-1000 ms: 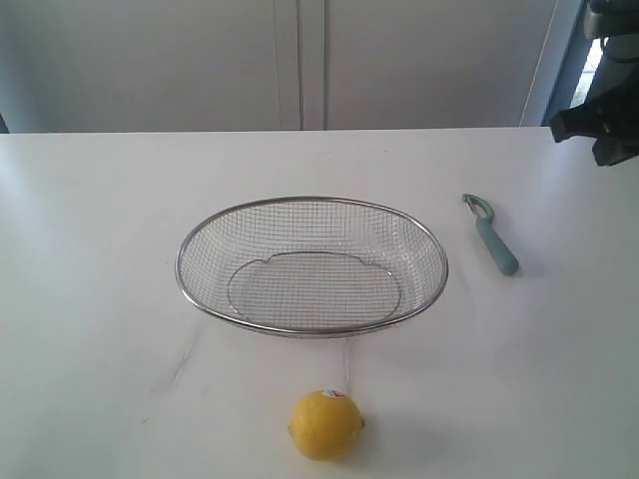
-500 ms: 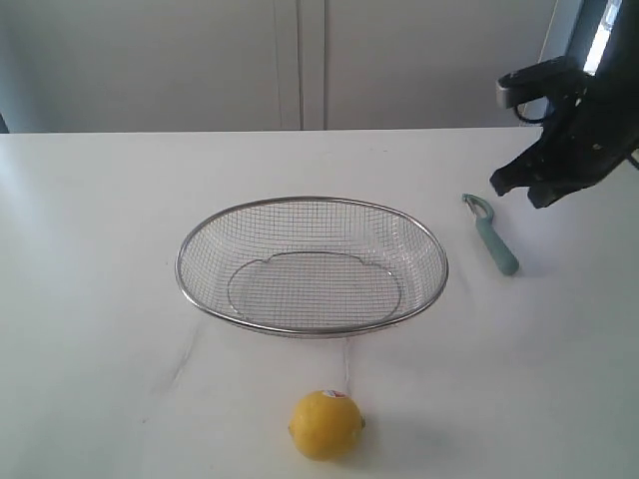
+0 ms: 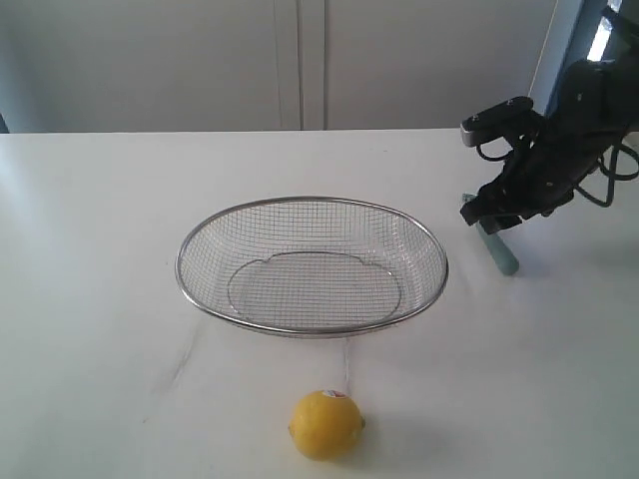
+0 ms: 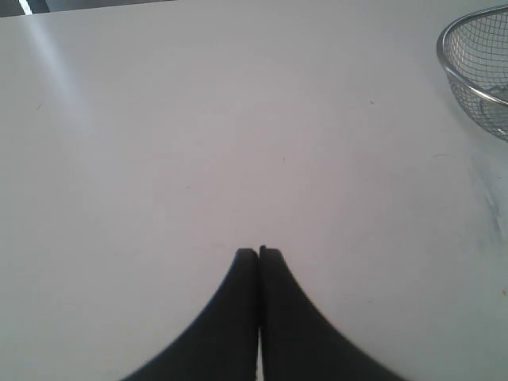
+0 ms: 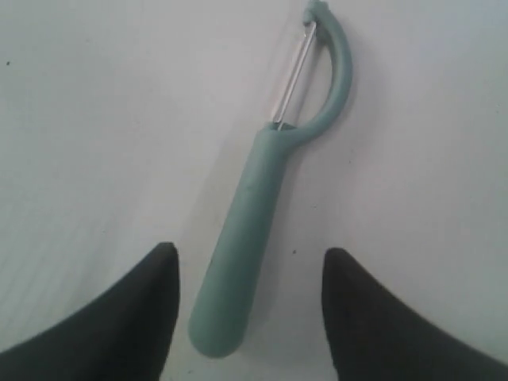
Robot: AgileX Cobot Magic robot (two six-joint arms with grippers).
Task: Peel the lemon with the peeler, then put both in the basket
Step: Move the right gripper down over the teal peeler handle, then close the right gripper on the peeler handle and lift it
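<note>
My right gripper (image 5: 250,254) hangs with its two black fingers spread wide, one on each side of the butt end of the peeler (image 5: 254,198). Neither finger touches the handle, and they do not touch the table (image 3: 100,249). My left gripper (image 4: 259,252) has its fingers pressed flat together over bare white tabletop, with an edge of the basket (image 4: 476,63) showing off to one side.

Nearest the exterior camera, the lemon (image 3: 325,424) sits alone on the table near the front edge, its small sticker facing up. Behind it, a little apart, the basket rests upright in the middle of the table. Beyond the basket's right end, clear of the rim, the peeler lies flat with its teal handle toward the front. Its blade head points away and is hidden in that view under my right gripper.
</note>
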